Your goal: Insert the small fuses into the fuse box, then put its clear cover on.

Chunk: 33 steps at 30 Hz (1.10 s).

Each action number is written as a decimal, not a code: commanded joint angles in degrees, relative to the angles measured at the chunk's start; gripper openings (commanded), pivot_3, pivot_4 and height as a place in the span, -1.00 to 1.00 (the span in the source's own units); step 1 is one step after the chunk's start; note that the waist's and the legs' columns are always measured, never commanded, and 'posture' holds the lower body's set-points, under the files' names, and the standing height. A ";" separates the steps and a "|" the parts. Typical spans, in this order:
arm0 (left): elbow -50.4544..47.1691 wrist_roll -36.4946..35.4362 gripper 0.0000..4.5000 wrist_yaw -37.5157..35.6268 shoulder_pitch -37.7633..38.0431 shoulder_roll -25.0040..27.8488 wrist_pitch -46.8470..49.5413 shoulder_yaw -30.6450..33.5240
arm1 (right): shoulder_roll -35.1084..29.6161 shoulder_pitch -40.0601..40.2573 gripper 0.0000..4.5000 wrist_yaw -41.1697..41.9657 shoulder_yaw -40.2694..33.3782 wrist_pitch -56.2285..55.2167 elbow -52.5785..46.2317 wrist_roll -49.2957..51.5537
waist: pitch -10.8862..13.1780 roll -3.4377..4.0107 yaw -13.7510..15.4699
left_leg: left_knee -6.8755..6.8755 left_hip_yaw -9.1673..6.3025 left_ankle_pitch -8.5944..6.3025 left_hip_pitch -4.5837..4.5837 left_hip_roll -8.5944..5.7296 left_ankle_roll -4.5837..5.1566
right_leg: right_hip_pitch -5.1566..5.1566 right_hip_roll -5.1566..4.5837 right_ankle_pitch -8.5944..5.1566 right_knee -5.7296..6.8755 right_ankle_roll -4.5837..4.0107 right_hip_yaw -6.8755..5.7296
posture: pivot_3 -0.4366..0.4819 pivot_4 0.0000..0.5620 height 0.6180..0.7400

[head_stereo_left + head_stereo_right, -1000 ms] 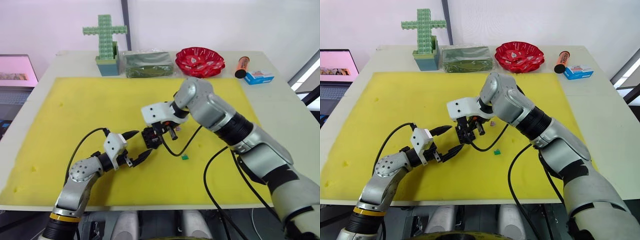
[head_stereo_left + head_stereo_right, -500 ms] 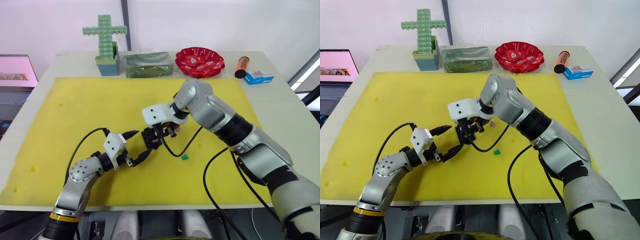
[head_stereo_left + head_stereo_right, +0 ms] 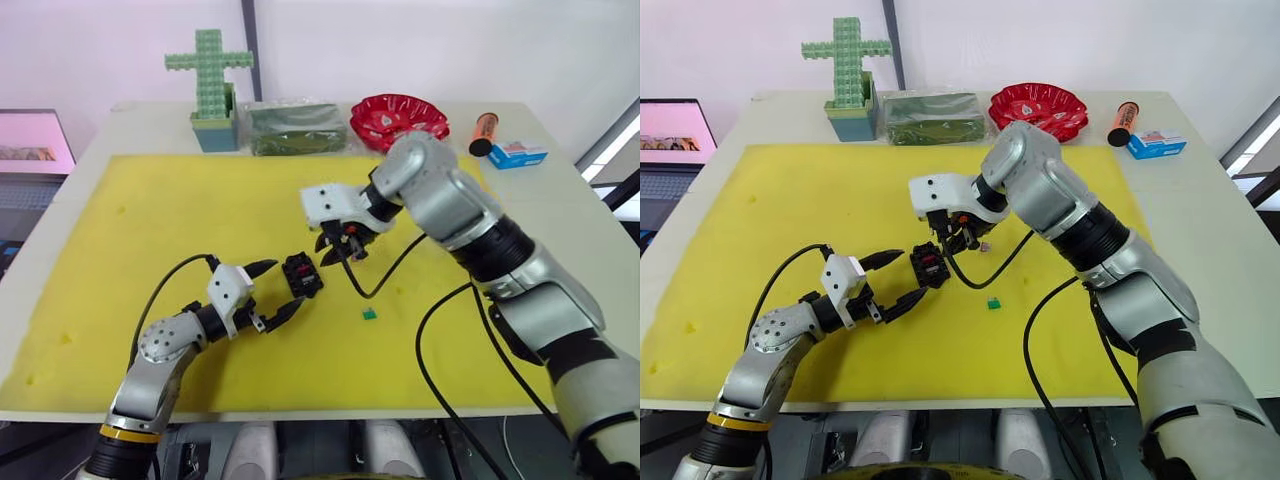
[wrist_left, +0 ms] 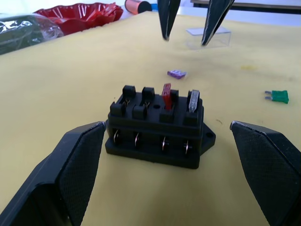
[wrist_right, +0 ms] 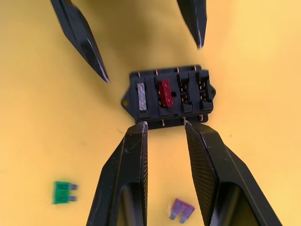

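Note:
The black fuse box (image 3: pixel 302 275) sits on the yellow mat (image 3: pixel 150 220). A red fuse (image 4: pixel 166 96) and a grey fuse (image 4: pixel 194 100) stand in two of its slots; the other two slots are bare. My left gripper (image 3: pixel 278 290) is open, one finger on each side of the box and not touching it. Above and just behind the box, my right gripper (image 3: pixel 340 252) hangs open and empty. On the mat lie the purple fuse (image 3: pixel 985 246) and the green fuse (image 3: pixel 370 314). Farther back rests the clear cover (image 4: pixel 208 37).
Along the table's back edge stand a green brick cross (image 3: pixel 210 70), a wrapped green package (image 3: pixel 296 128), a red bowl (image 3: pixel 385 115), an orange tube (image 3: pixel 484 133) and a blue-and-white box (image 3: pixel 518 154). A laptop (image 3: pixel 670 135) sits off the table's left side.
My right gripper has lifted off the fuse box. The box stays on the mat. The left arm has not moved.

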 commanded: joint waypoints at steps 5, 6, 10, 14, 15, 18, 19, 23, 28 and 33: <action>-2.18 -1.60 1.00 -0.47 -1.02 0.10 -1.08 1.09 | 9.12 9.47 -0.39 -14.95 -20.92 0.88 -11.59 14.08 | -0.04 -0.06 0.01 | -0.02 -0.01 -0.01 0.00 0.03 -0.01 | 0.02 0.00 0.00 -0.01 0.00 0.00 | -0.05 -0.47 1.00; -2.26 -1.70 1.00 -0.55 -0.91 0.15 -1.10 1.13 | 9.61 11.84 -0.39 -15.99 -22.01 -0.42 -13.29 15.13 | -0.02 -0.03 0.03 | -0.04 -0.01 -0.01 0.00 0.03 -0.01 | 0.03 0.00 0.00 -0.02 0.00 0.00 | -0.05 -0.47 1.00; -2.48 -2.19 1.00 -0.73 -0.70 0.25 -0.99 1.16 | 8.82 18.55 -0.39 -18.07 -20.88 -2.47 -16.85 17.16 | -0.02 -0.03 0.16 | 0.03 0.02 -0.01 -0.01 -0.04 -0.02 | 0.09 -0.10 0.01 -0.04 0.00 0.00 | -0.05 -0.47 1.00; -2.08 -2.37 1.00 -1.26 -0.94 0.58 -1.06 1.06 | 9.02 22.70 -0.57 -22.67 -21.54 -5.70 -17.25 17.76 | -0.02 -0.03 0.02 | 0.05 0.03 -0.01 0.00 -0.04 -0.01 | 0.09 -0.10 0.00 -0.03 -0.01 0.00 | -0.05 -0.47 1.00; -1.92 -2.39 1.00 -1.43 -1.07 0.62 -1.03 1.06 | 9.40 23.20 -0.64 -24.37 -22.01 -5.23 -17.28 18.11 | -0.02 -0.03 0.03 | 0.04 0.02 0.00 0.00 -0.04 -0.01 | 0.08 -0.09 0.00 -0.03 -0.01 0.00 | -0.05 -0.47 1.00; -1.39 -2.38 1.00 -1.92 -1.56 0.71 -1.01 1.15 | 9.57 24.35 -0.99 -27.70 -21.94 -3.32 -17.77 18.94 | -0.02 -0.03 0.04 | 0.02 0.03 0.00 0.00 -0.04 -0.01 | 0.07 -0.07 0.00 -0.03 0.00 0.00 | -0.05 -0.47 1.00; -1.17 -2.35 1.00 -2.05 -1.79 0.73 -1.01 1.14 | 9.42 24.84 -0.99 -28.64 -21.65 -2.75 -17.74 18.89 | -0.02 -0.04 0.08 | 0.02 0.03 0.00 0.00 -0.04 -0.01 | 0.07 -0.07 0.00 -0.03 0.00 0.00 | -0.05 -0.47 1.00; -0.82 -2.24 1.00 -2.31 -2.25 0.67 -0.95 1.15 | 7.93 26.51 -0.99 -30.50 -19.90 -2.84 -17.07 18.07 | -0.02 -0.03 0.13 | 0.04 0.02 0.00 0.00 -0.04 -0.01 | 0.10 -0.07 0.00 -0.05 -0.01 0.00 | -0.05 -0.47 1.00; -0.78 -2.11 1.00 -2.41 -2.25 0.60 -0.80 1.07 | 6.79 28.97 -0.99 -31.76 -18.03 -2.25 -17.39 18.42 | -0.02 -0.03 0.10 | 0.03 0.01 0.00 0.00 -0.04 -0.01 | 0.10 -0.06 -0.01 -0.05 -0.02 0.00 | -0.05 -0.47 1.00; -1.04 -2.09 1.00 -2.23 -2.22 0.59 -0.58 1.12 | 6.63 29.35 -0.99 -33.27 -17.48 -2.98 -16.00 18.20 | -0.02 -0.03 0.09 | 0.03 0.01 0.00 0.00 -0.03 -0.01 | 0.09 -0.04 -0.04 -0.05 -0.08 0.00 | -0.05 -0.47 1.00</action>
